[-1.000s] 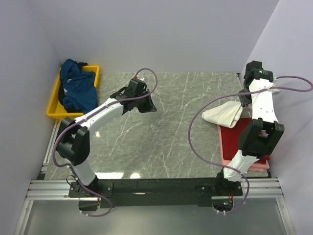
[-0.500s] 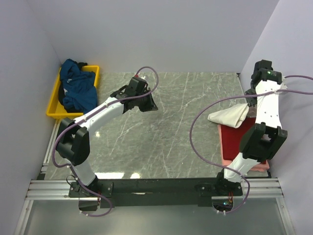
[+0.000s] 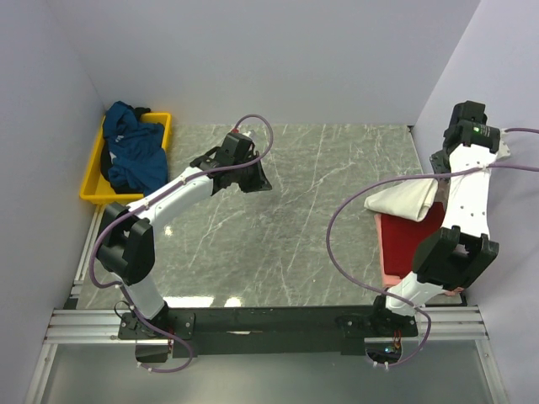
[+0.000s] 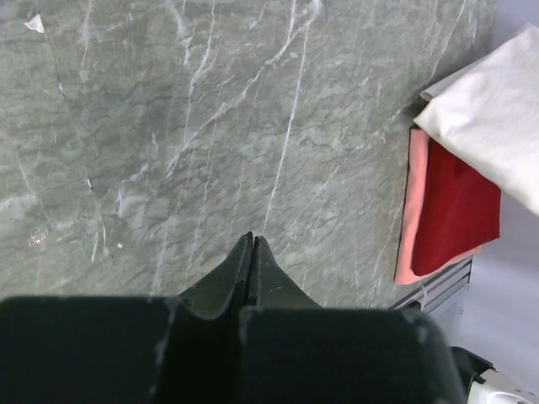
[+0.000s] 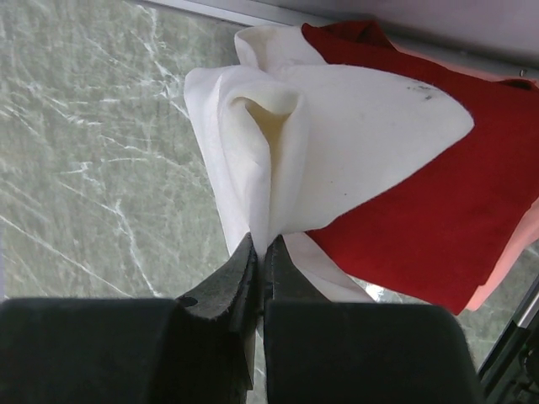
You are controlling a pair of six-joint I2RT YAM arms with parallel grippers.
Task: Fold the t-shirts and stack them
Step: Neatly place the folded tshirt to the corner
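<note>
- Cream-white cloth is pinched in the right gripper (image 5: 261,246). Its jaws are closed tight on a bunched fold of the cream-white t-shirt (image 5: 354,143) and on nothing else.
- This shirt is at the right side of the surface (image 3: 303,219), partly lifted. Its loose part hangs over the far end of the red t-shirt (image 4: 459,210), but I cannot tell if the two touch.
- The red t-shirt lies flat on the pale pink t-shirt (image 4: 413,210), and the two make a stack close to the right wall.
- The dark teal-blue t-shirt (image 3: 135,156) lies crumpled in the yellow tray (image 3: 93,192) at the far left, well apart from the stack.
- The left gripper (image 4: 253,244) hovers above the bare marble in the middle. Its jaws are fully closed and hold nothing.
- I judge that the shirts are light, soft and limp. They sag from any single hold, and a finished fold opens easily.
- A pinch at one point only bunches the cloth. A hold at two points along a folded edge or hem, through all layers, would probably keep the shape better.
- The purple cable (image 3: 330,231) of the right arm loops over the surface just beside the stack and could catch the hanging cloth.
- The right wall is near, so there is little room on that side, and a dragged shirt could disturb the red one below.
</note>
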